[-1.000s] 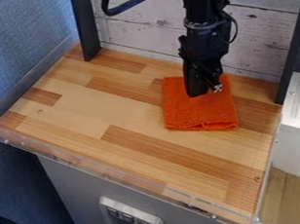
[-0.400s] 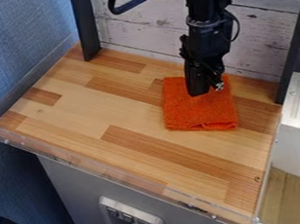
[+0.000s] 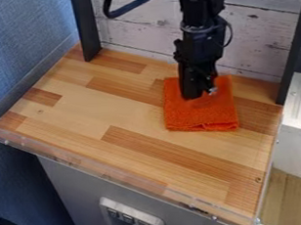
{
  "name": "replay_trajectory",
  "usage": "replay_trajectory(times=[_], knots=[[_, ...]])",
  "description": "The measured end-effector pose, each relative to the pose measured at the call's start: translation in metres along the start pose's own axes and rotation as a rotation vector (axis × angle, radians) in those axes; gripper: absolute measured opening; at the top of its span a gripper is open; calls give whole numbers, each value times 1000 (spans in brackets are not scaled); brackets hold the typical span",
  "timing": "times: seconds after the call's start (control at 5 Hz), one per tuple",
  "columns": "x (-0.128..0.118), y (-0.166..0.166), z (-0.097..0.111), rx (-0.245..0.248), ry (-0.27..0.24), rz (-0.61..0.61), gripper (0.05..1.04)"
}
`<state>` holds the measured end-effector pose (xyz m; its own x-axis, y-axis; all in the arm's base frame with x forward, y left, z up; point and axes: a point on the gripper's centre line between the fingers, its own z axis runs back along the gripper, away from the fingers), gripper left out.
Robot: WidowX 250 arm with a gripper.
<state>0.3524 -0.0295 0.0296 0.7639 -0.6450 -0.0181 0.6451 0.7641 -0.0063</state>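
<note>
Looks like a robotics lab or workshop, judging by the black robot arm [image 3: 200, 29] over a wood-block counter [image 3: 100, 108] with a clear guard [image 3: 85, 166] along its front edge, dark posts [image 3: 85, 26] near its back corners, and a grey base [image 3: 74, 189] below with a socket-like fitting [image 3: 129, 216].

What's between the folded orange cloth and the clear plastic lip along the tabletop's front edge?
Just the striped wooden tabletop, bare between the folded orange cloth and the clear plastic lip; the camera view shows that stretch.
</note>
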Motion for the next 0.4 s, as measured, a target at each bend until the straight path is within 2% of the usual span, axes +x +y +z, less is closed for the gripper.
replay_trajectory(times=[0.4], knots=[[-2,5,-11,23,2,29,59]])
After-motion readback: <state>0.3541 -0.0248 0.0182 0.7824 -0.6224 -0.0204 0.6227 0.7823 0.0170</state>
